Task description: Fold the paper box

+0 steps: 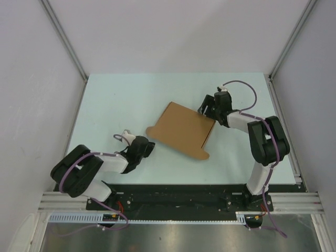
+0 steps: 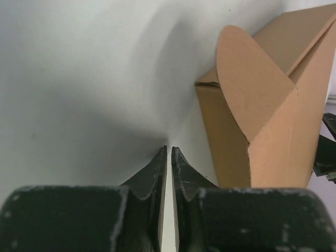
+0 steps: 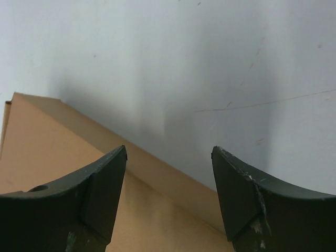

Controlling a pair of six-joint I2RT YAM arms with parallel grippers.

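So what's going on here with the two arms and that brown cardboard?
The job is folding a plain brown cardboard box, which lies partly folded on the pale table. The right tool is open at the box's far right edge and is not gripping it. The left tool is shut on nothing, sitting just off the box's near left corner.

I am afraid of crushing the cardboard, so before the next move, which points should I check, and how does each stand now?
1. Paper box lies fully on the table: ok.
2. Right hand open, above an edge of the box: ok.
3. Left hand shut, nothing between its fingers: ok.
4. Left hand apart from the rounded flap: ok.
5. Right hand touching the cardboard: cannot tell.
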